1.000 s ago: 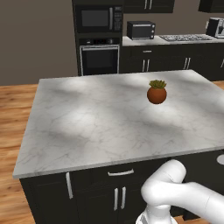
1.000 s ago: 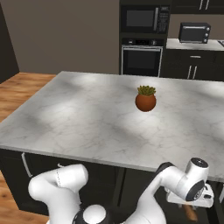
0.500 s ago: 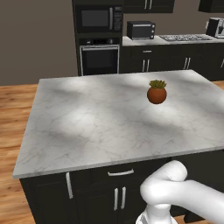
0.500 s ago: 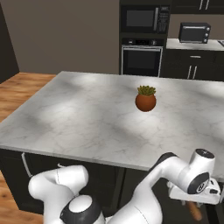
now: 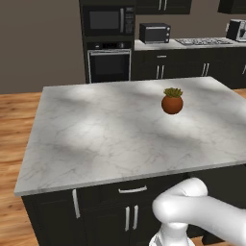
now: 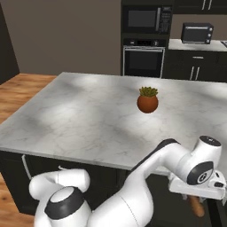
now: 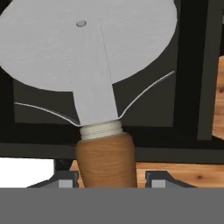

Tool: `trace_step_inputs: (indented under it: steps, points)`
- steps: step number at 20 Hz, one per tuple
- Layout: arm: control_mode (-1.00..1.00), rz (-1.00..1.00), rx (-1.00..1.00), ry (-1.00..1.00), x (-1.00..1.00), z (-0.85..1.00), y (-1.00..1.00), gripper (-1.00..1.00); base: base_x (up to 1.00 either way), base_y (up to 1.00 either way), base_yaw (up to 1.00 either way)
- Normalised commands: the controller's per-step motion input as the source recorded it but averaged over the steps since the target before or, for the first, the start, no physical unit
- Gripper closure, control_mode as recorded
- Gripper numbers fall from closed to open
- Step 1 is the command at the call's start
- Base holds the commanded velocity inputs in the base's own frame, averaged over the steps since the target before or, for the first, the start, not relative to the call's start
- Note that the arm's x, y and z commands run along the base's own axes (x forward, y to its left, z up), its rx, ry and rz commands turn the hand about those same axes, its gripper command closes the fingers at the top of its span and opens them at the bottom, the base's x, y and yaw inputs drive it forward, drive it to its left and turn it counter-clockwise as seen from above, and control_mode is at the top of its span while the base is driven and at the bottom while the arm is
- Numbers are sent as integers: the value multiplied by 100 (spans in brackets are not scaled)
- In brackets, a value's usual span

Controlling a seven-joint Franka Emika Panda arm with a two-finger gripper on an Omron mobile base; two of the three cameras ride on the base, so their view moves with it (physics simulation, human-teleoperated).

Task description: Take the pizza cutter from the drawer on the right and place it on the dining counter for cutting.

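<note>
Bare island top (image 5: 96, 134) (only the potted plant (image 5: 172, 101) interrupts it).

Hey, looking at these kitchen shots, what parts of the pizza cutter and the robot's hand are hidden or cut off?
- Pizza cutter, hand view: wheel top cut by the frame edge; handle end behind the grey band.
- Fingers, hand view: only the tips show.
- Right base view: the hand hides the cutter's wheel.
- Left base view: the arm's elbow blocks the cabinet below.

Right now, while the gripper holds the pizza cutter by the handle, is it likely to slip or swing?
The pizza cutter looks stiff, so probably no flopping. Its wide wheel sits far beyond the wooden handle, so it may be top-heavy and pivot in the gripper. The rounded, smooth-looking handle could slip or twist.
</note>
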Motion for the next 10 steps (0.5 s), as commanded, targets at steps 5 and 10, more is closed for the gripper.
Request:
trace_step_inputs:
  steps: [5,10]
  points:
    - [-100,0,0,-4,0,80,70,100,0,0,0]
    - [-100,0,0,-4,0,75,75,100,0,0,0]
